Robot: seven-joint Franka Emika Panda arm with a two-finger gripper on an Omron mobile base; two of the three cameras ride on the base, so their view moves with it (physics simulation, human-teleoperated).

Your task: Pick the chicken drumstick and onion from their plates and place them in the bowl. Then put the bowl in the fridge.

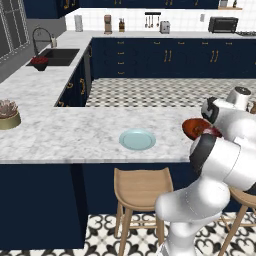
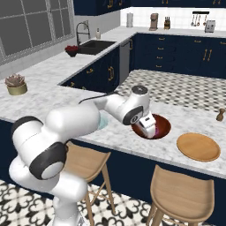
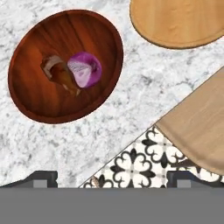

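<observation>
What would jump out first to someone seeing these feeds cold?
The dark red-brown bowl on the marble counter, with the purple onion and brown chicken drumstick lying together in its hollow. Next, the big white arm bent over it, its open end effector hanging empty above the bowl. Two bare plates flank it: the tan wooden plate and the pale blue plate.

I see the onion [image 3: 85, 70] and chicken drumstick [image 3: 60, 74] touching inside the bowl [image 3: 35, 94]. Both plates, blue [image 1: 137, 139] and wooden [image 2: 198, 146], lie bare.
</observation>
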